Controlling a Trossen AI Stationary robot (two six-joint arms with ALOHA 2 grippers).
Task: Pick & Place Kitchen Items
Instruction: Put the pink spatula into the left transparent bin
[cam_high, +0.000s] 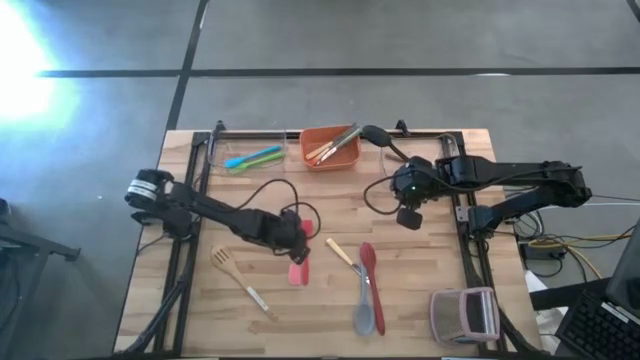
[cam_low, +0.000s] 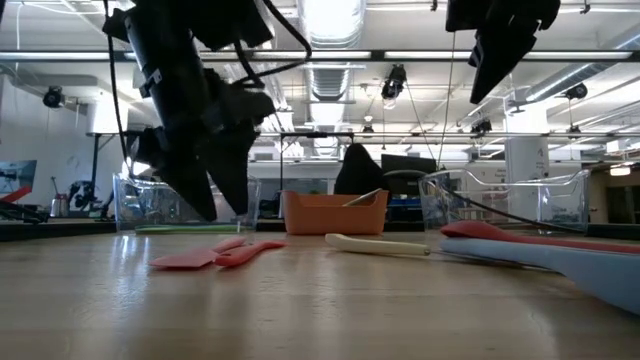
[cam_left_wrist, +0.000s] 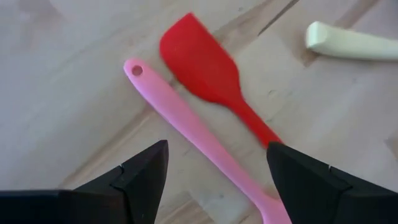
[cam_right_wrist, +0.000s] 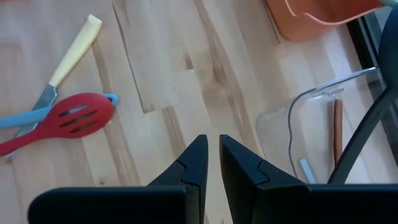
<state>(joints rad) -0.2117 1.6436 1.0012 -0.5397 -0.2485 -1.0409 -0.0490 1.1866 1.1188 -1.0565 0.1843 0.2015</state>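
The kitchen items are partly sorted. A few utensils stand in the orange bin (cam_high: 330, 150) at the table's far edge, and a blue and a green one (cam_high: 254, 158) lie in a clear bin (cam_high: 222, 160) to its left. Still loose on the wooden table (cam_high: 420, 290) are a pink spatula (cam_left_wrist: 186, 124) and a red spatula (cam_left_wrist: 208, 78) lying side by side, head to tail, a wooden fork (cam_high: 238, 280) nearer the front left, a cream-handled utensil (cam_high: 340, 252), a red slotted spoon (cam_high: 369, 272) and a grey spoon (cam_high: 364, 312).

The left gripper (cam_left_wrist: 217, 168) hangs just above the pink and red pair, jaws wide apart and straddling the pink handle, holding nothing. By the look of it, this pair is the next pick, and the closeness of the two handles could mean both get caught at once.

The right gripper (cam_right_wrist: 212, 163) hovers over bare table near the orange bin, jaws nearly together and empty. A second clear bin (cam_right_wrist: 323, 124) lies beside it.

Roughly half the work seems left, since six utensils remain outside the bins.
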